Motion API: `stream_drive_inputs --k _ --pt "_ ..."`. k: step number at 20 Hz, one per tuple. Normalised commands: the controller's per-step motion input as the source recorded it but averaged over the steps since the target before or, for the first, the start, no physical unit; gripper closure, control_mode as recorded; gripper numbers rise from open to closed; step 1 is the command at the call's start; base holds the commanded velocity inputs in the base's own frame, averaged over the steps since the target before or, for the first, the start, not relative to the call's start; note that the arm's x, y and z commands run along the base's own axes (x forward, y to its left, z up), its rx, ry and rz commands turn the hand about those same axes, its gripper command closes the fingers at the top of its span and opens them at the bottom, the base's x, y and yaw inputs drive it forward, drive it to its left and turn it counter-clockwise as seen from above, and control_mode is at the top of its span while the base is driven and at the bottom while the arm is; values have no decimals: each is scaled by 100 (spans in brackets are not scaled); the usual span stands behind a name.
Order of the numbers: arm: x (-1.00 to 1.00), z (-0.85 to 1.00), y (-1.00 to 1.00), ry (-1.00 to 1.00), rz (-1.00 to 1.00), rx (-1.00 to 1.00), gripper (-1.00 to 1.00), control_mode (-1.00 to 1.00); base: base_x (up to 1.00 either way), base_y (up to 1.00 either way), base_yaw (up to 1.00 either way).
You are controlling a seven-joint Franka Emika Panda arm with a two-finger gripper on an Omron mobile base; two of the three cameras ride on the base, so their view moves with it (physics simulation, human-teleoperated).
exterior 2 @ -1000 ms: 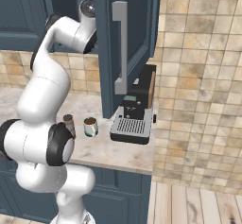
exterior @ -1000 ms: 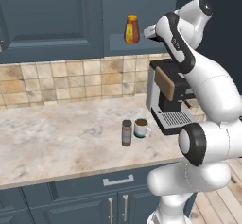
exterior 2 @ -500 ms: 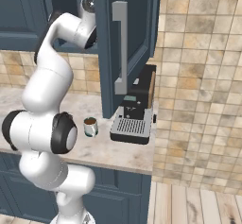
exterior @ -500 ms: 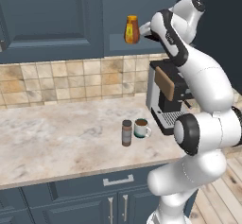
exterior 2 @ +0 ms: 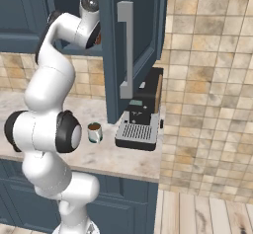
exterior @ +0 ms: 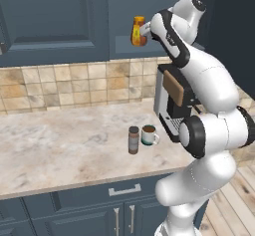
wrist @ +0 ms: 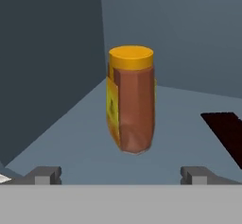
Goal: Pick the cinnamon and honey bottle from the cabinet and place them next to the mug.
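Hand view puts the amber-orange honey bottle with a yellow-orange cap at frame centre, upright on the floor of the dark blue-grey cabinet niche, with the two-finger gripper spread wide below and clear of it. Left base view shows the bottle at upper centre beside the white arm's hand, while the brown grey-capped cinnamon jar stands just beside the pale mug of dark liquid on the marbled beige counter.

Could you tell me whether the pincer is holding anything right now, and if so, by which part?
Nothing is held: the pincer is open, its fingertips short of the honey bottle in the cabinet.
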Motion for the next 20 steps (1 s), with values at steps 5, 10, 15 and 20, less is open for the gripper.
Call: stream_drive_inputs --k 5,10,15,20 --pt "28 0 1 1 0 0 -100 -100 0 0 0" --pt "11 0 0 0 2 0 -100 -100 0 0 0" --pt "14 0 0 0 6 0 -100 -100 0 0 0" --pt "17 -5 0 0 4 0 -100 -100 0 0 0"
